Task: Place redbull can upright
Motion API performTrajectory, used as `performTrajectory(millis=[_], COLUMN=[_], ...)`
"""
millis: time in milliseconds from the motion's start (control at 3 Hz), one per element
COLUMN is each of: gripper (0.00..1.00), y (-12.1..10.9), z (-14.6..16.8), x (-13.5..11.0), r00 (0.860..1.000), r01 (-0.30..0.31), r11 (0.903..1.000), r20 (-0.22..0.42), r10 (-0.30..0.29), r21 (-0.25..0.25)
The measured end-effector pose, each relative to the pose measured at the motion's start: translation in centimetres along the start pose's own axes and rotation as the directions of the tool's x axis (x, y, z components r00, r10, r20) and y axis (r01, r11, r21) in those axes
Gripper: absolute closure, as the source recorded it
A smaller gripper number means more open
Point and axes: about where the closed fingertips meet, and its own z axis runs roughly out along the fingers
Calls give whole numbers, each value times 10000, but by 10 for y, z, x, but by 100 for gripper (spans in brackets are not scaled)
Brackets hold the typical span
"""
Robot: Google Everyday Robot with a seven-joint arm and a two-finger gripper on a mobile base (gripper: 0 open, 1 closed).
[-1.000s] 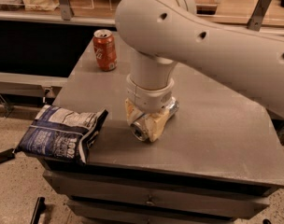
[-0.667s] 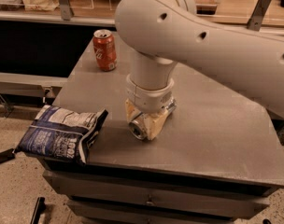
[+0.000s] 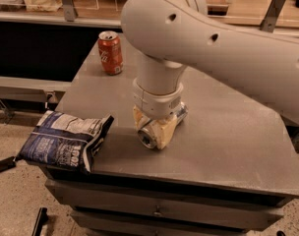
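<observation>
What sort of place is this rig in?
Likely an office break area or lab: grey metal drawer cabinet, orange-red soda can, crumpled dark blue snack bag. The gripper clasps the lying slim silver can mid-cabinet.

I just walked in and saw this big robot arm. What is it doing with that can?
The robot's gripper is down on the grey table. Its fingers are closed around the redbull can, which lies on its side and has not been stood up yet. An orange-red soda can stands upright near the back of the table. A dark chip bag hangs over the table's near corner.
</observation>
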Motion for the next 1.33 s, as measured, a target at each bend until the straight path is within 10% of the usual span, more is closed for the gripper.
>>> performTrajectory(millis=[667,1333], gripper=[100,100], y=[12,4], z=[-62,-137], x=[12,20], r00=[9962,9935], r01=[-593,-640], r11=[9930,9569], r20=[692,1081], r10=[524,345], r21=[1017,2833])
